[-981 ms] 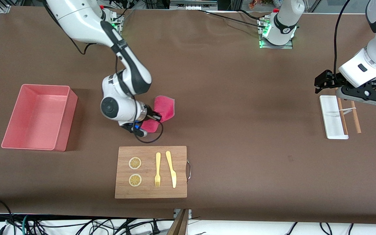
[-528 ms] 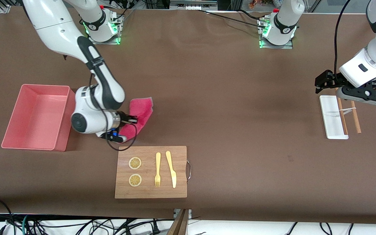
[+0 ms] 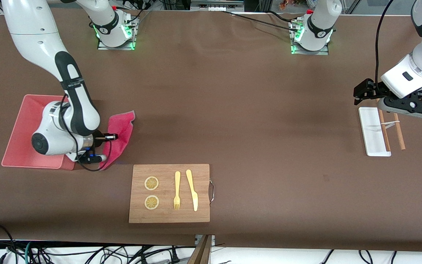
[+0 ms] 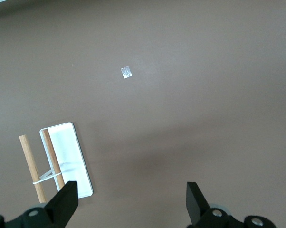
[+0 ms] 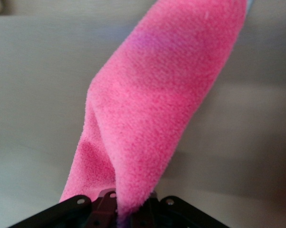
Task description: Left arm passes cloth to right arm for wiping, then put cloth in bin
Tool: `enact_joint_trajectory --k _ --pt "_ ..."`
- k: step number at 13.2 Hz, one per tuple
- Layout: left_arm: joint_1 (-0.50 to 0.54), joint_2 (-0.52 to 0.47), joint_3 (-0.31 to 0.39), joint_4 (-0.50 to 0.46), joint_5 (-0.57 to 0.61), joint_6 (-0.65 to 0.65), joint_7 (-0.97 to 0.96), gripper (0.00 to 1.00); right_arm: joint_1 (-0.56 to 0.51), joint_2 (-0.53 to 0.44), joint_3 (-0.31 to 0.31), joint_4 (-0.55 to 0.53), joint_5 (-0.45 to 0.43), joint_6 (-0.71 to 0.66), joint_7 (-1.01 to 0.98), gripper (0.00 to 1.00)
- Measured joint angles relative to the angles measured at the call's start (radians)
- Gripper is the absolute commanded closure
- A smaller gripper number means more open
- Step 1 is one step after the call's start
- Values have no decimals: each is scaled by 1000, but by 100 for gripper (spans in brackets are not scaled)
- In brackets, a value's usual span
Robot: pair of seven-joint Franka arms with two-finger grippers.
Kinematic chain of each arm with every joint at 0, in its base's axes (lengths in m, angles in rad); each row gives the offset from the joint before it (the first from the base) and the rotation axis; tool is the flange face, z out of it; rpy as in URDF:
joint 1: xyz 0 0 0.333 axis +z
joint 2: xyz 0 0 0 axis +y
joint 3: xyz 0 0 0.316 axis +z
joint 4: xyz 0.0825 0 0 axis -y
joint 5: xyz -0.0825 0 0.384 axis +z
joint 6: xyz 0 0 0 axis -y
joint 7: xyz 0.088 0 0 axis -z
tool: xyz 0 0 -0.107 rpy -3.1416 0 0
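At the right arm's end of the table: the bin point(image 3: 15, 141), the cloth point(image 3: 120, 136) and the right claw point(image 3: 113, 137) are gathered together.
Writing: a small dark label band on the right arm's forearm carries white lettering, too small to read; no other text is legible.
Cloth, look: fuzzy magenta-pink pile, soft and folded lengthwise, with a thin grey edge showing at its upper corner; in the right wrist view the cloth point(image 5: 152, 118) hangs away from the claw as a long doubled strip.
Cloth, place: pinched at one end in the right claw, spread just beside the bin's wall on the side toward the cutting board point(image 3: 169, 193); whether its lower end rests on the table point(image 3: 233, 110) is hard to say.
Bin: pink low-walled tub with rounded corners, partly covered by the right arm's wrist.
Right claw: closed tight on the cloth, fingers pointing mostly downward.
Right arm: forearm comes down from its base, wrist bulk over the bin's corner.
Left claw point(image 4: 131, 204): fingers spread wide, holding nothing, hanging over the white tray point(image 3: 373, 132) and two wooden sticks point(image 3: 398, 130).
Left arm: waiting.
Cutting board: carries two lemon slices point(image 3: 151, 183), a yellow fork point(image 3: 177, 190) and a knife point(image 3: 192, 189).
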Motion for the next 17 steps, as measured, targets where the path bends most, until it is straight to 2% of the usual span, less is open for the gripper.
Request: enact_joint_trajectory --k 3,7,10,13,17 --pt "0 0 0 0 0 0 0 0 -10 -1 -36 1 -55 1 -89 100" --pt "0 0 0 0 0 0 0 0 -20 -26 -52 17 -153 2 -128 100" --pt "0 0 0 0 0 0 0 0 -20 -83 -52 23 -210 -5 -128 100" --pt "0 0 0 0 0 0 0 0 -21 -155 -55 37 -262 -93 -128 100" --pt "0 0 1 1 0 0 0 0 -37 -252 -68 58 -378 -189 -132 100"
